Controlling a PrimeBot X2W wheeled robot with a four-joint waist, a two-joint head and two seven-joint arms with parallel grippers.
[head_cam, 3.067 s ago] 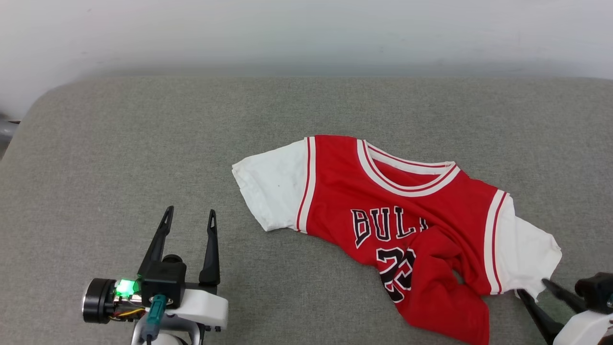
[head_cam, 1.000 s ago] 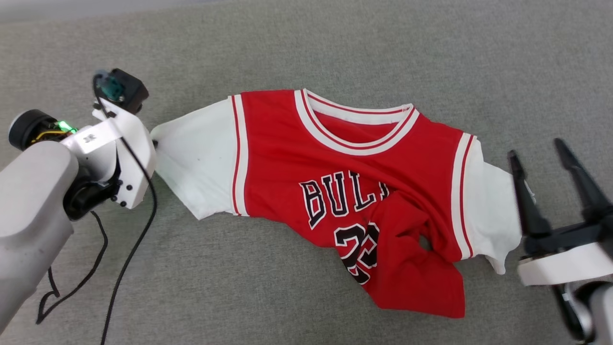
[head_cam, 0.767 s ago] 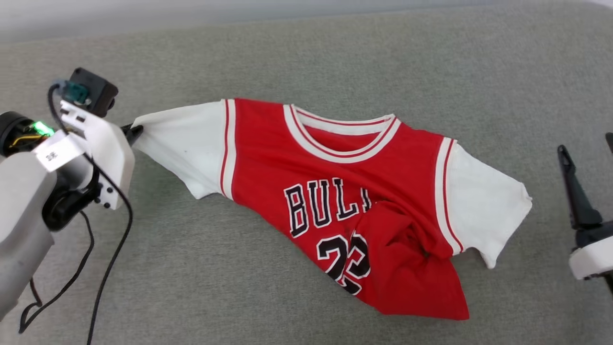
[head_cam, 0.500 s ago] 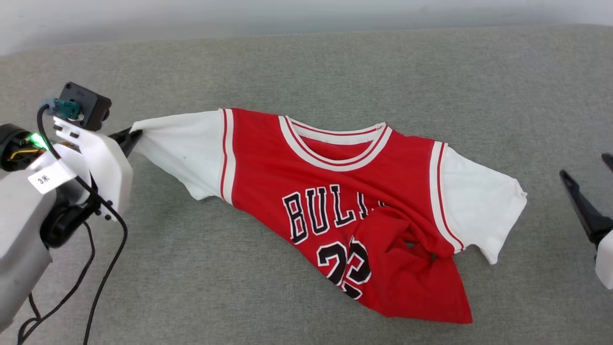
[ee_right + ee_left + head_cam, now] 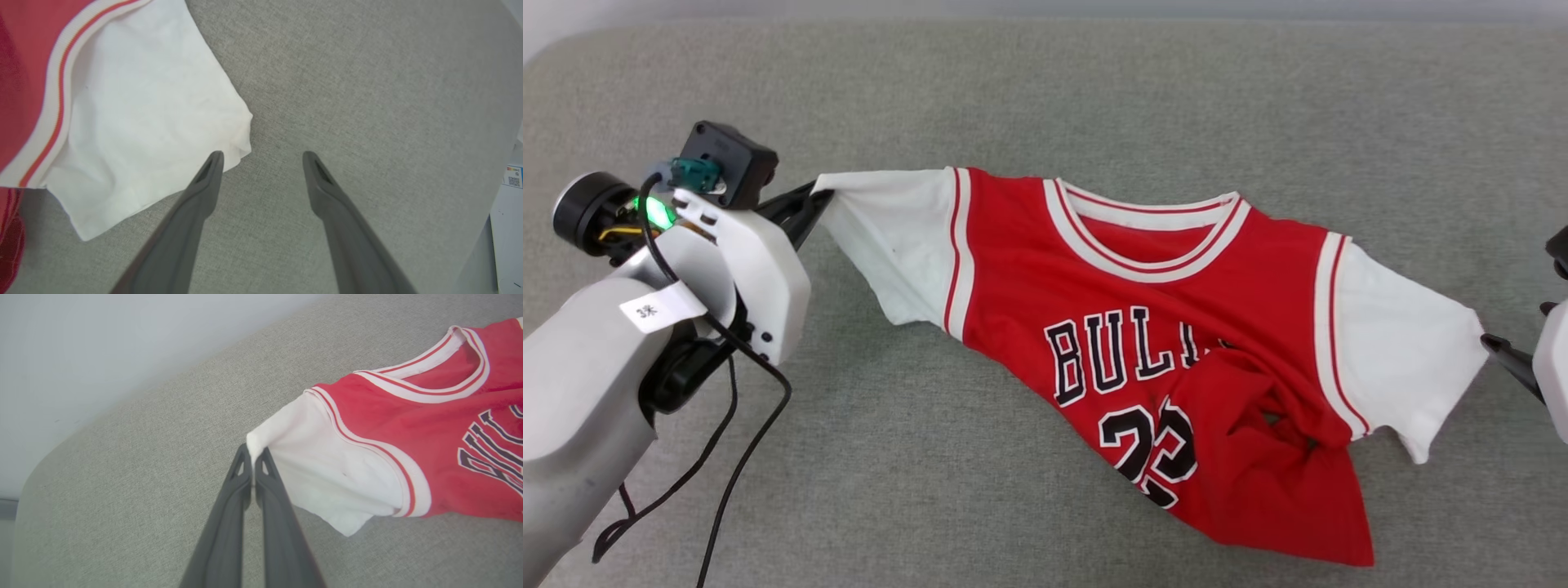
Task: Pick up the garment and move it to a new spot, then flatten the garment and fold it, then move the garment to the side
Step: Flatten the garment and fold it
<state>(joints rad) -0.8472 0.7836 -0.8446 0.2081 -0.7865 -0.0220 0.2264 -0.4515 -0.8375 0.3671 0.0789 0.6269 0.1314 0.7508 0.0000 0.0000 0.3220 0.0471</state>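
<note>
The garment point(image 5: 1160, 327), a red jersey with white short sleeves and black lettering, lies spread across the grey cushion point(image 5: 1045, 98), its lower hem bunched and folded over. My left gripper point(image 5: 254, 455) is shut on the corner of one white sleeve point(image 5: 327, 457), pulling it taut; in the head view it sits at the left point(image 5: 809, 200). My right gripper point(image 5: 262, 157) is open just above the cushion, its left finger point(image 5: 206, 179) over the edge of the other white sleeve point(image 5: 143, 106). One right fingertip point(image 5: 1499, 349) shows at the head view's right edge.
A black cable point(image 5: 719, 441) hangs from my left arm over the cushion. A pale wall point(image 5: 102, 343) runs behind the cushion's rounded back edge. A white object with a label point(image 5: 508, 204) lies past the cushion's right edge.
My left gripper went from open near the front to shut on the sleeve corner and drew the garment out sideways. The right gripper stayed open beside the other sleeve. The head camera shifted.
</note>
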